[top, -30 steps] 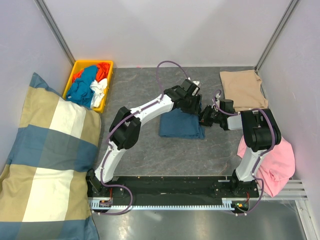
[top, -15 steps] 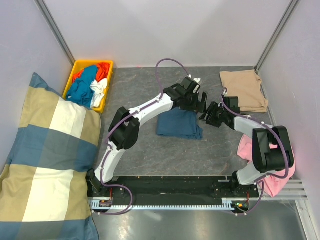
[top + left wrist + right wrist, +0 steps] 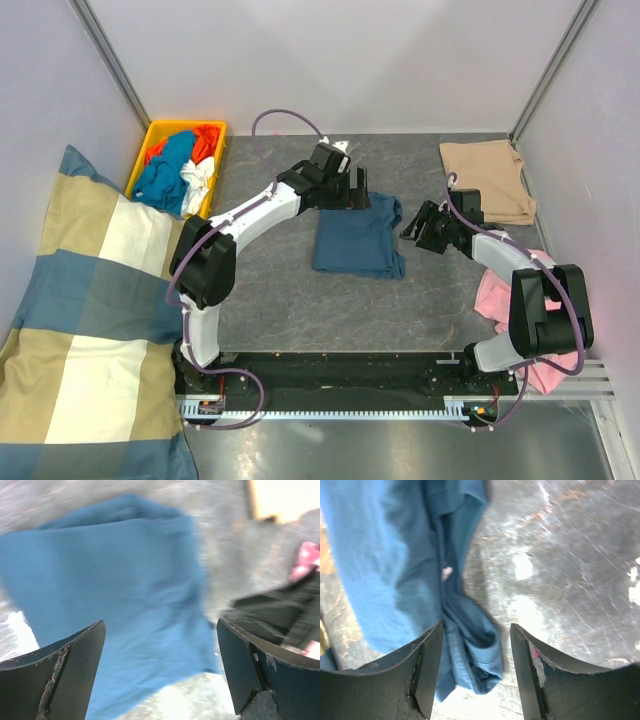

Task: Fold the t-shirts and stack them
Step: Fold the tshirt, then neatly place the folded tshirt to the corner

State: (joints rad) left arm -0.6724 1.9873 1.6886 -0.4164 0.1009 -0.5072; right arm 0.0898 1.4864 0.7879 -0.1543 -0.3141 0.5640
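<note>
Top external shows left gripper [image 3: 362, 198] and right gripper [image 3: 412, 226] both spread, empty; I'd flatten the rumpled right corner of the teal t-shirt [image 3: 356, 242] before stacking it.

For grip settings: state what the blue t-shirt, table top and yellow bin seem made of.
Blue t-shirt: soft matte knit cloth, likely cotton; it creases, with a stitched hem.
Table top: grey stone-patterned, slightly glossy, perhaps laminate; glare patches show.
Yellow bin: smooth rigid plastic, apparently; straight, thin rim.

text: none readable | labels: none | brands: none | numbers: none | signs: none | views checked: top, both wrists
</note>
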